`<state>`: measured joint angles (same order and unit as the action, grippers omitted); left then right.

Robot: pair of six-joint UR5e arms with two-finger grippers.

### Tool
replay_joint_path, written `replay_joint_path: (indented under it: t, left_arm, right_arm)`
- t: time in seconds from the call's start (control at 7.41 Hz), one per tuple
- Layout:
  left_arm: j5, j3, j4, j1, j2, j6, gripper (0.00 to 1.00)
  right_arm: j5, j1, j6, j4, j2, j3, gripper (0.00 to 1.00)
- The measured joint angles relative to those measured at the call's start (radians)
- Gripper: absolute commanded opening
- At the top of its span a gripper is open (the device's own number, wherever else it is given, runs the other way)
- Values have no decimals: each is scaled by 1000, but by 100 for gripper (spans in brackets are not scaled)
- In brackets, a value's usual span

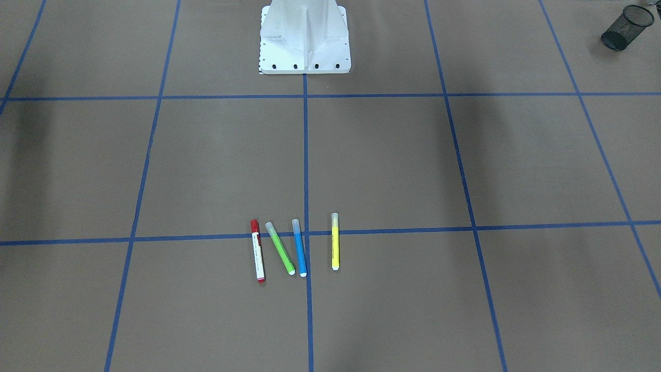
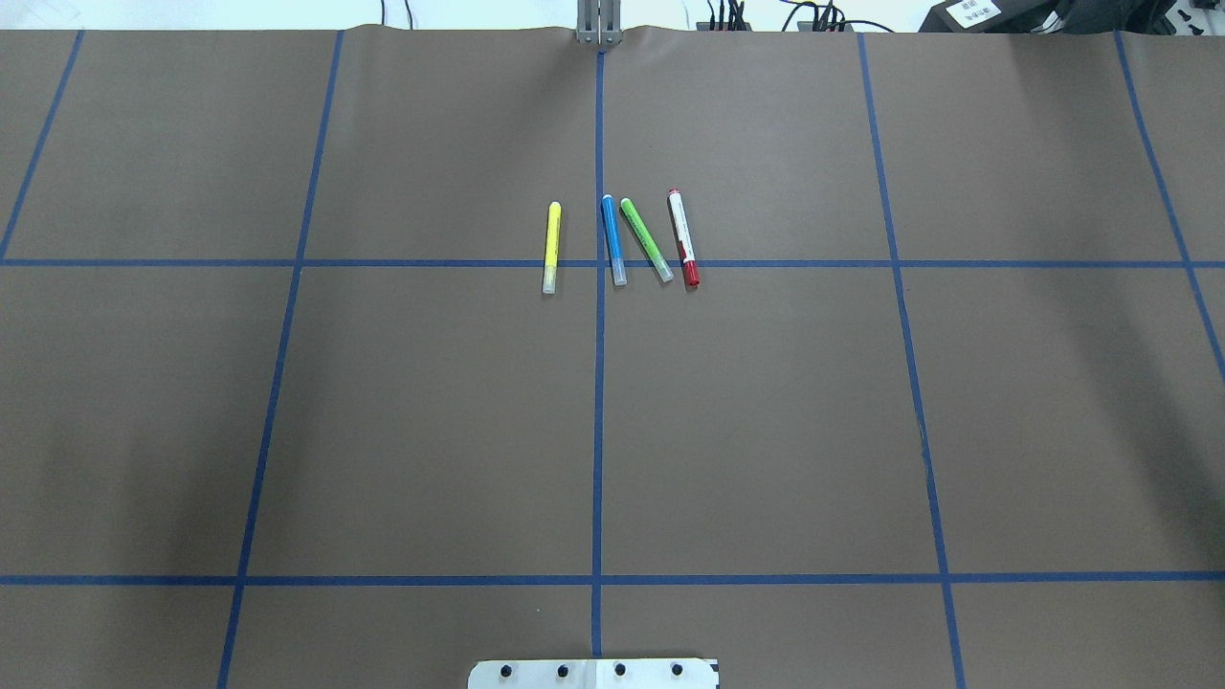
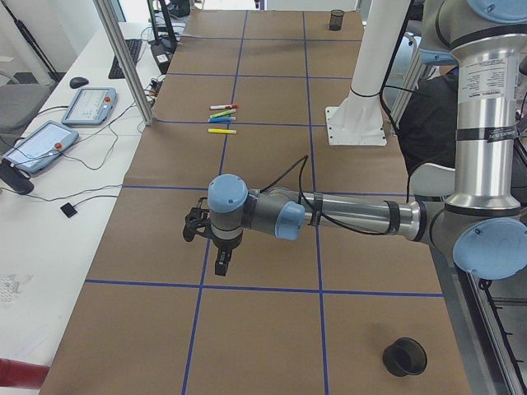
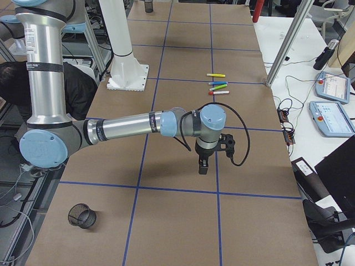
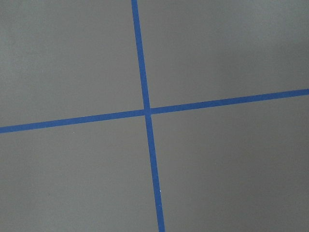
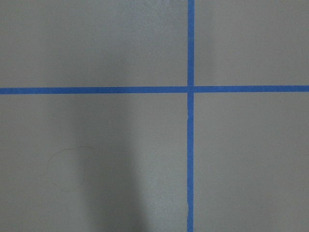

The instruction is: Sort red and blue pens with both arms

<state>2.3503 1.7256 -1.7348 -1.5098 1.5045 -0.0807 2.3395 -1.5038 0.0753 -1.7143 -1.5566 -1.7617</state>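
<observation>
The red pen (image 1: 257, 251) (image 2: 682, 237), white-barrelled with a red cap, and the blue pen (image 1: 299, 247) (image 2: 612, 239) lie flat in a row of markers on the brown table, with a green highlighter (image 2: 646, 239) between them. Neither arm appears in the overhead or front views. My left gripper (image 3: 217, 253) hangs over the table far short of the pens, seen only from the left end. My right gripper (image 4: 204, 160) hovers likewise, seen only from the right end. Whether either is open or shut I cannot tell. Both wrist views show only brown paper and crossing blue tape.
A yellow highlighter (image 1: 335, 241) (image 2: 551, 247) lies apart at the row's other end. A black mesh cup (image 1: 626, 27) (image 3: 404, 355) sits on my left side, another (image 4: 81, 215) on my right. The white robot base (image 1: 304, 46) stands at mid-table edge. Tablets and cables lie beyond the far edge.
</observation>
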Motion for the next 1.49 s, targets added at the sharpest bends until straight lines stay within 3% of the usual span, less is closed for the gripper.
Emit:
replay_joint_path:
  t: [0.68, 1.08, 1.49]
  left_arm:
    - [-20, 1, 22, 33, 124, -3, 100]
    - [-83, -12, 123, 126, 216, -4, 100]
    - [-88, -14, 133, 143, 233, -6, 100]
  right_arm:
    - [-10, 45, 63, 54, 125, 10, 100]
    - [-5, 133, 222, 185, 167, 21, 100]
    - [-6, 287, 361, 171, 410, 124, 96]
